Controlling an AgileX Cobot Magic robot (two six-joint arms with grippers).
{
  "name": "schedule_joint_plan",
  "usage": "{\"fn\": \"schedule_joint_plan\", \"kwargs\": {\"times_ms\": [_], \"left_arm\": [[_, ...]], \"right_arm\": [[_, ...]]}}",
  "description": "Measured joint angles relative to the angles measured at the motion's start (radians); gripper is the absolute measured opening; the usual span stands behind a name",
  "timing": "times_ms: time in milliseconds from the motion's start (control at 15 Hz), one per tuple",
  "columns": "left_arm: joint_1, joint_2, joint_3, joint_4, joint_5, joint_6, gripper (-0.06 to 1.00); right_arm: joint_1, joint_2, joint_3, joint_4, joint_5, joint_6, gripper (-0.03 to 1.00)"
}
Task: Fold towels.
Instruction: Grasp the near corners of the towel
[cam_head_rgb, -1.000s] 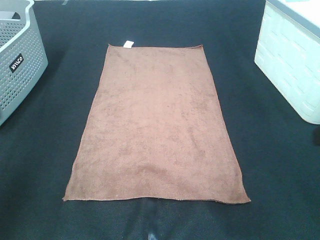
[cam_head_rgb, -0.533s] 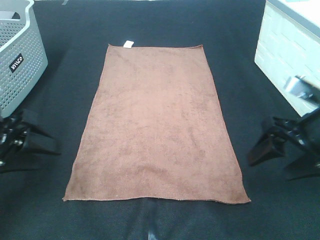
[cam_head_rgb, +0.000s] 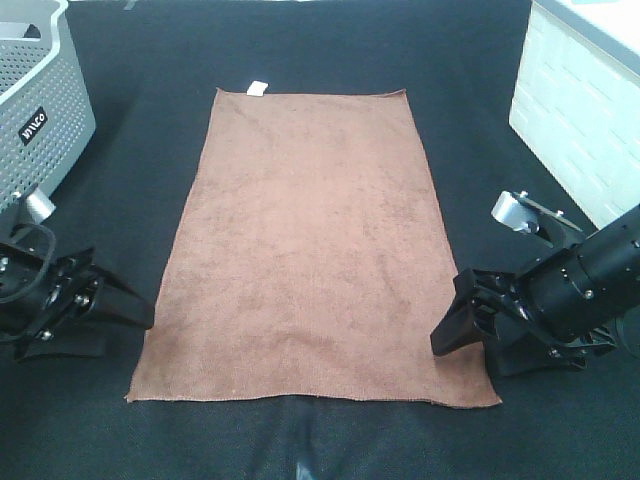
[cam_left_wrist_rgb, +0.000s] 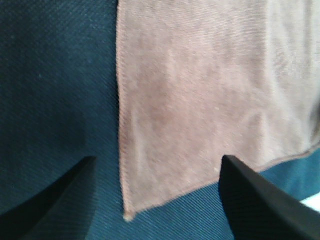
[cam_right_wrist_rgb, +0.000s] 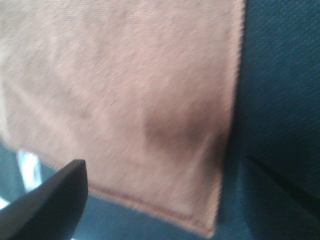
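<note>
Currently: approach stage of the first fold, nothing gripped yet. Towel (cam_head_rgb: 315, 250) lies flat and unfolded on the black mat (cam_head_rgb: 480, 120), long axis running away from the robot, white tag (cam_head_rgb: 257, 88) at the far short edge.

Left gripper (cam_head_rgb: 128, 330) sits just beside the near left corner, jaws spread wide and empty. Its wrist view shows that corner (cam_left_wrist_rgb: 129, 216) between the two fingers.

Right gripper (cam_head_rgb: 465, 355) is likewise wide open and empty at the near right corner. Right wrist view is blurred — the corner (cam_right_wrist_rgb: 210, 231) appears to lie between the jaws, but I cannot be certain.

Judgement: next move calls for both claws to drop onto the near corners, pinch the cloth cleanly, then lift and carry together toward the far edge — evenly, or the fold skews.
</note>
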Motion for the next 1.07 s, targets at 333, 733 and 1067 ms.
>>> {"fn": "schedule_joint_plan", "kwargs": {"times_ms": [333, 733, 1067], "left_arm": [[-0.079, 0.091, -0.043, -0.014, -0.06, 0.024, 0.67], [-0.115, 0.224, -0.165, -0.084, 0.056, 0.024, 0.58], [-0.123, 0.249, -0.174, -0.044, 0.045, 0.019, 0.01]], "right_arm": [[0.0, 0.008, 0.0, 0.003, -0.057, -0.009, 0.75], [0.0, 0.105, -0.036, 0.161, -0.005, -0.148, 0.45], [0.0, 0.117, -0.036, 0.165, -0.013, -0.149, 0.0]]}}
